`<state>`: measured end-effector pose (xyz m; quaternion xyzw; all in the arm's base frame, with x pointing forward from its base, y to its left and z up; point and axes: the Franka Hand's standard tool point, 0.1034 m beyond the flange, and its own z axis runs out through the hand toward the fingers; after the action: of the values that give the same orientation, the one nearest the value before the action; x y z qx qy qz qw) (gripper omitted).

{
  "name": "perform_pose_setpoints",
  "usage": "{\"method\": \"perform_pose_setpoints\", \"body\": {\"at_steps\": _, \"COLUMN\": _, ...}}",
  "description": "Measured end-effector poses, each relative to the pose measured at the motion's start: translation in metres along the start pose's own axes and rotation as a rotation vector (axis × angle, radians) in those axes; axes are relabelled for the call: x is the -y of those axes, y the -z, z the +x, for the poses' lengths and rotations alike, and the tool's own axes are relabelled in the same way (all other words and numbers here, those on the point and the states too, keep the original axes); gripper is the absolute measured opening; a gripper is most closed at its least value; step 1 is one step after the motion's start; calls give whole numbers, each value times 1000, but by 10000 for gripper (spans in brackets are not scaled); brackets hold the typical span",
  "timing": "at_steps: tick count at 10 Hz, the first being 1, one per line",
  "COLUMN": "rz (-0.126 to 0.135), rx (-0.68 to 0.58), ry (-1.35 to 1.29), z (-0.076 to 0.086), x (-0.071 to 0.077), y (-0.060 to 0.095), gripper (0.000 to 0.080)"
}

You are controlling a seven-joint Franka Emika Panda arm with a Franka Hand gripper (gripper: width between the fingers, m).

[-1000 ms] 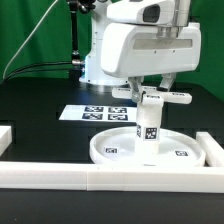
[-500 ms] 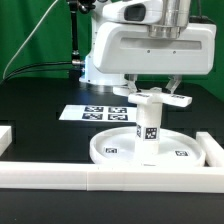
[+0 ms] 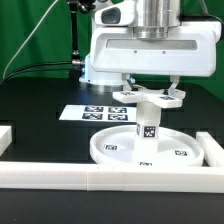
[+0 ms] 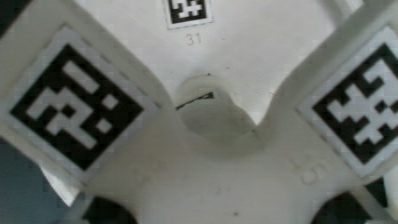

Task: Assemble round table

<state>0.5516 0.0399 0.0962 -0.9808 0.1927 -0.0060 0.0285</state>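
The round rimmed disc [image 3: 108, 150] lies flat on the black table near the front bar. The short cylinder leg [image 3: 147, 133] stands upright in its middle. The flat cross-shaped piece [image 3: 150, 98] sits on top of the leg. My gripper [image 3: 150, 92] comes straight down over it and is shut on the cross-shaped piece. In the wrist view the cross-shaped piece [image 4: 214, 130] fills the picture, with its tags on its arms. My fingertips are hidden there.
The marker board [image 3: 92, 112] lies behind the disc. A long white border bar [image 3: 90, 177] runs along the front, another bar [image 3: 214, 148] stands at the exterior view's right, and a short one [image 3: 5, 134] at its left. A green curtain hangs behind.
My hand has turned about its vertical axis. The cross-shaped piece has turned with it on top of the leg. The disc and leg have stayed in place.
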Motion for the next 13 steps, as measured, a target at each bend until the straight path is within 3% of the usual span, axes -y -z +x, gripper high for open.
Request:
{"method": "perform_pose_setpoints", "body": {"at_steps": 6, "rz": 14, "rx": -11, "ry": -401, "z": 2, "x": 2, "y": 0, "gripper": 448}}
{"method": "perform_pose_setpoints", "body": {"at_steps": 8, "rz": 80, "rx": -8, "ry": -649, "z": 4, "x": -1, "y": -1, "gripper": 448}}
{"method": "perform_pose_setpoints", "body": {"at_steps": 10, "rz": 128, "rx": -18, "ry": -844, "z": 6, "x": 0, "y": -1, "gripper": 448}}
{"method": "perform_pose_setpoints", "body": {"at_steps": 13, "rz": 159, "rx": 1, "ry": -1110, "z": 7, "x": 0, "y": 0, "gripper": 448}}
